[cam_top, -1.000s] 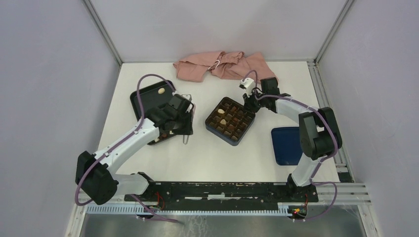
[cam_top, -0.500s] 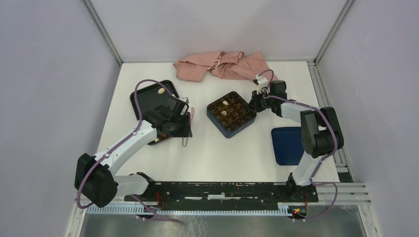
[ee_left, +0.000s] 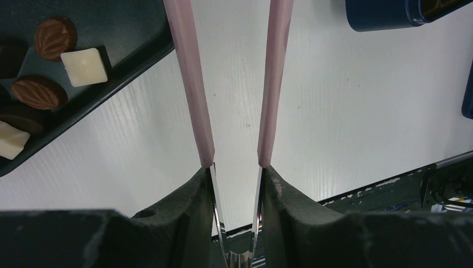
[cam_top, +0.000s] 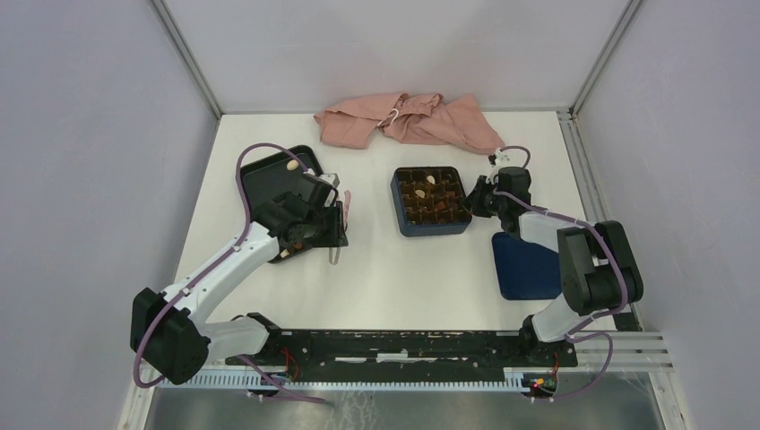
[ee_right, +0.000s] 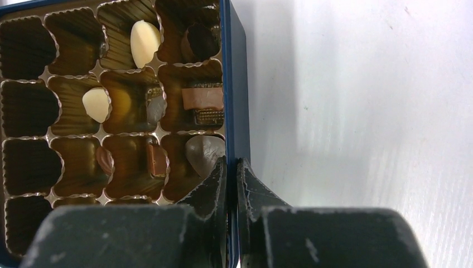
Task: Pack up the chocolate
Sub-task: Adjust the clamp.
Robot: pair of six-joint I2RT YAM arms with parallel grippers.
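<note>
So my right end effector clamps the box by its right wall, seemingly to turn and shift it, while my left end effector grips tweezers for lifting chocolate off the tray

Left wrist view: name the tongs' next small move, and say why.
Probably swing the tongs over the black tray toward the white square chocolate: their arms span bare table, nothing between them, while the right gripper clamps the box, which has empty cells.
</note>
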